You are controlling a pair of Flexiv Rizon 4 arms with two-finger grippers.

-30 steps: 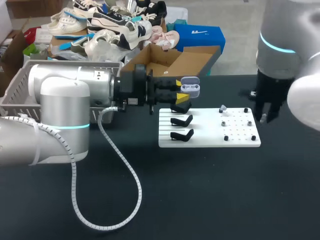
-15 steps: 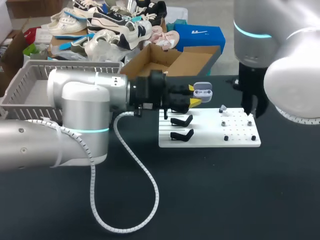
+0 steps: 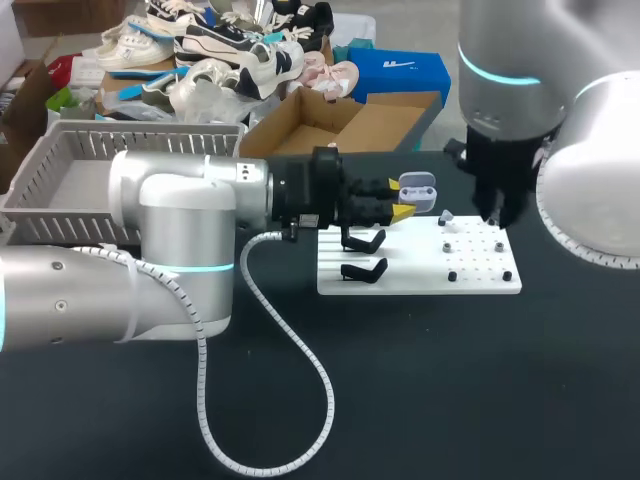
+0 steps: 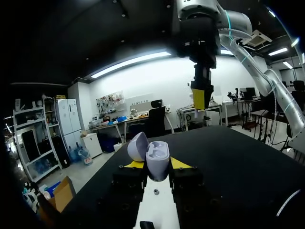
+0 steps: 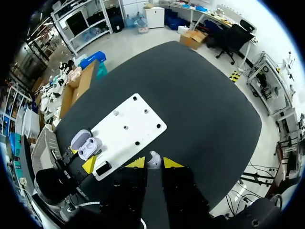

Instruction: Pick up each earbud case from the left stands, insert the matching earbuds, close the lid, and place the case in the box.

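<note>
My left gripper (image 3: 398, 199) reaches in from the left and is shut on a lavender earbud case (image 3: 419, 190), held with its lid open just above the white board (image 3: 420, 275). In the left wrist view the case (image 4: 158, 155) sits between the yellow tips, lid (image 4: 137, 146) tipped aside. My right gripper (image 3: 491, 214) hangs over the board's far right corner. In the right wrist view a small white earbud (image 5: 153, 160) is pinched between its yellow tips, with the case (image 5: 86, 143) and board (image 5: 128, 126) below.
Three black stands (image 3: 362, 240) (image 3: 362, 270) occupy the board's left side; small pegs (image 3: 452, 275) dot its right side. A grey basket (image 3: 60, 180) stands at the back left and an open cardboard box (image 3: 340, 125) behind the board. A white cable (image 3: 300, 350) loops across the front.
My left arm has carried the open case rightward, toward the board's middle. My right arm has swung left to the board's far right corner.
</note>
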